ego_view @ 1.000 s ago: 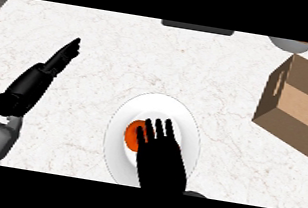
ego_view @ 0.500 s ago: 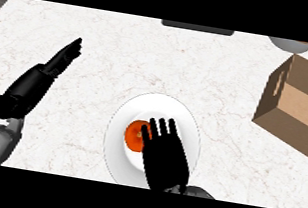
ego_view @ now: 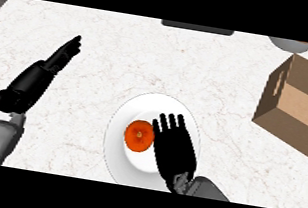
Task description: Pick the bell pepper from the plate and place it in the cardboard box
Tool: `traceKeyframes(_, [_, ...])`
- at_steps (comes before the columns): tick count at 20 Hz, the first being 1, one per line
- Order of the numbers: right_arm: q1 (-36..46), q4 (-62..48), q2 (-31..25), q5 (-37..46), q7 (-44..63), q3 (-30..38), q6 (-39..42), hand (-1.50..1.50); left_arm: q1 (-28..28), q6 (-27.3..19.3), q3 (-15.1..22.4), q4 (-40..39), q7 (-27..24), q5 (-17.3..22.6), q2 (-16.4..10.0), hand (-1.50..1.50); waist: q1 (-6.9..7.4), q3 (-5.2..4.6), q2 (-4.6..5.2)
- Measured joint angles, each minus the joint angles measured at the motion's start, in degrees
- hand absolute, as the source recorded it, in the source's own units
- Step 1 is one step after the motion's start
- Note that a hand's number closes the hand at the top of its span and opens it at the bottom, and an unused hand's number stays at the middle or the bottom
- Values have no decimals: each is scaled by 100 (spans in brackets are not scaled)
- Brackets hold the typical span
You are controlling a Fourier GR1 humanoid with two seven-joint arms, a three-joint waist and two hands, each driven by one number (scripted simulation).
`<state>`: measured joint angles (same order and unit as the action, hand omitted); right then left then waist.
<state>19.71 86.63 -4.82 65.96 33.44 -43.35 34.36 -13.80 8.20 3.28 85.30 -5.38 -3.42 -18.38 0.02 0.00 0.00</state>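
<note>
At the near edge, the right hand [ego_view: 174, 147] came in over the right half of the white plate [ego_view: 141, 108], fingers straight and spread, pointing away, holding nothing; the orange bell pepper [ego_view: 139, 136] lay on the plate just left of those fingers, though whether they touched could not be told; to the left, well apart from the plate, the left hand [ego_view: 42, 75] was held above the pale marbled worktop [ego_view: 193, 61], fingers straight and together, empty, angled far and right; the open cardboard box [ego_view: 305, 112] stood at the right, beyond the plate; a dark flat thing [ego_view: 197, 28] sat at the far edge.
</note>
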Motion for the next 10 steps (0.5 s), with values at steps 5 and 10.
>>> traceKeyframes(5, [-90, -172, -90, 186, -520, -43, -185, 150, 158, 148, -126, 240, 96, -19, 16, 0, 9, -1, -5])
traceKeyframes(10, [-18, -425, -245, 461, -1186, -150, -922, 150, 185, 175, -133, 403, 191, -91, 90, 0, 17, -1, -7])
